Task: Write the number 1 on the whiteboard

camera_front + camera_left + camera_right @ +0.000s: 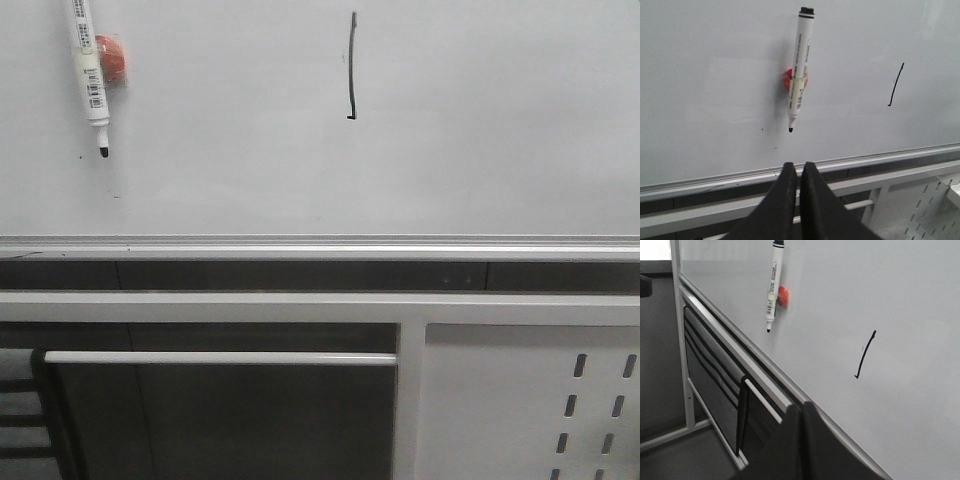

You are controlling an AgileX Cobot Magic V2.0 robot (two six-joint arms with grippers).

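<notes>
The whiteboard (480,150) fills the upper front view, with a silver rail (320,245) along its lower edge. The number 1 (352,66) is a thin black stroke with a tiny foot, near the board's upper middle; it also shows as the number 1 (895,85) and the number 1 (865,355). A white marker (88,70) hangs tip down on a red magnet (112,58) at the upper left. My left gripper (798,166) is shut and empty, below the marker (800,65). My right gripper (802,407) is shut and empty, off the board. Neither gripper shows in the front view.
Below the rail runs a white frame bar (320,306) with a thin white rod (220,357) over a dark panel. A grey perforated metal panel (530,400) stands at the lower right. Small dark specks (81,156) mark the board near the marker tip.
</notes>
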